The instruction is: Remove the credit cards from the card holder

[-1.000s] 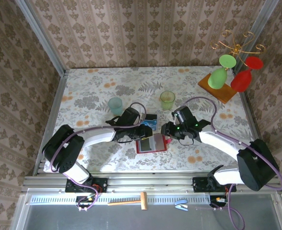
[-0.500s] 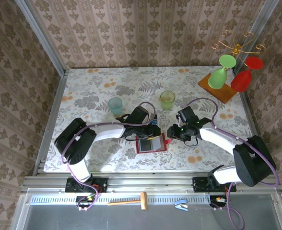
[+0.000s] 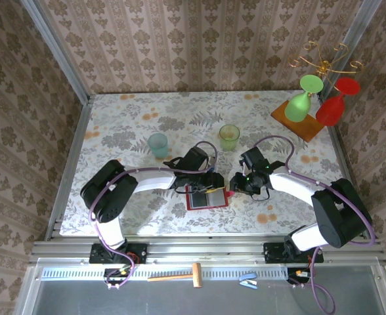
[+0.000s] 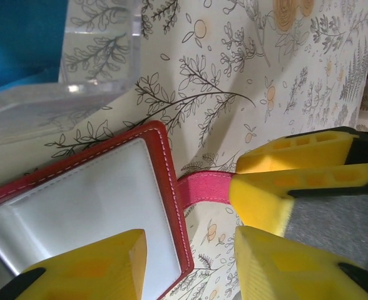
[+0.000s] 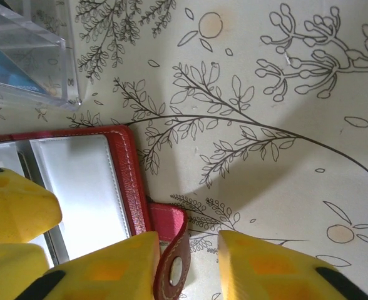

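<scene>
The card holder lies open on the floral table, red-bordered with grey pocket panes. Its pink closure strap sticks out to the right and curls up at the snap end. My left gripper is open and straddles the holder's right edge. My right gripper is open too, with the strap's snap end standing between its fingers. A bright blue credit card shows at the clear plastic box just behind the holder. The white-pink card is out of view.
A teal cup and a green cup stand behind the arms. A wooden stand with green and red glasses sits at the back right. The two grippers nearly touch over the holder's right side.
My left gripper has slid right, from over the holder's top to its right edge. My right gripper has shifted slightly, closing in on the strap.
</scene>
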Robot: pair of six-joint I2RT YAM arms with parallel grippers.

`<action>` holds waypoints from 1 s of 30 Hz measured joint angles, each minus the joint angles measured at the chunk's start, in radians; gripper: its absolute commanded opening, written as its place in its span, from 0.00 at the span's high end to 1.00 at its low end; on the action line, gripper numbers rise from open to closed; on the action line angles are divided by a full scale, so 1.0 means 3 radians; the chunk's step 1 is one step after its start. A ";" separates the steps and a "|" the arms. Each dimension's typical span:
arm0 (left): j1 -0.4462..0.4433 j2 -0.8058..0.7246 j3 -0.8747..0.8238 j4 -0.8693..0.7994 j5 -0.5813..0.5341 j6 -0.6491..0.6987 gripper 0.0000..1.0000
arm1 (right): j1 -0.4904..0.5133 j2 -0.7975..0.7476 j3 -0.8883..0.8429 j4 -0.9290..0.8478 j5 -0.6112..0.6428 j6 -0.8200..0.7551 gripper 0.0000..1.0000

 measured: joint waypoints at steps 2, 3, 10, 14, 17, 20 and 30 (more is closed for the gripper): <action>0.0013 -0.0053 -0.0019 0.0001 -0.0001 0.0000 0.58 | 0.0000 0.0000 -0.0022 0.0019 -0.0020 0.0004 0.82; 0.0020 -0.0083 -0.0031 0.0001 -0.0003 0.0000 0.58 | 0.0000 0.0000 -0.0032 0.0033 -0.0025 0.0011 0.84; 0.0156 -0.0380 -0.0230 0.0011 -0.0043 0.0000 0.57 | 0.0000 -0.0001 -0.0117 0.0132 -0.0100 0.0046 0.91; 0.0234 -0.0529 -0.0361 0.0011 -0.0072 0.0001 0.58 | 0.0003 -0.0001 -0.0137 0.0159 -0.0141 0.0089 0.91; 0.0271 -0.0577 -0.0440 0.0014 -0.0078 0.0001 0.58 | 0.0004 -0.0005 -0.0153 0.0184 -0.0144 0.0116 0.91; 0.0304 -0.0591 -0.0506 0.0017 -0.0078 0.0001 0.58 | 0.0008 -0.0010 -0.0164 0.0206 -0.0144 0.0131 0.91; 0.0381 -0.0673 -0.0673 0.0011 -0.0088 0.0013 0.58 | 0.0042 -0.0094 -0.0178 0.0209 -0.0144 0.0192 0.91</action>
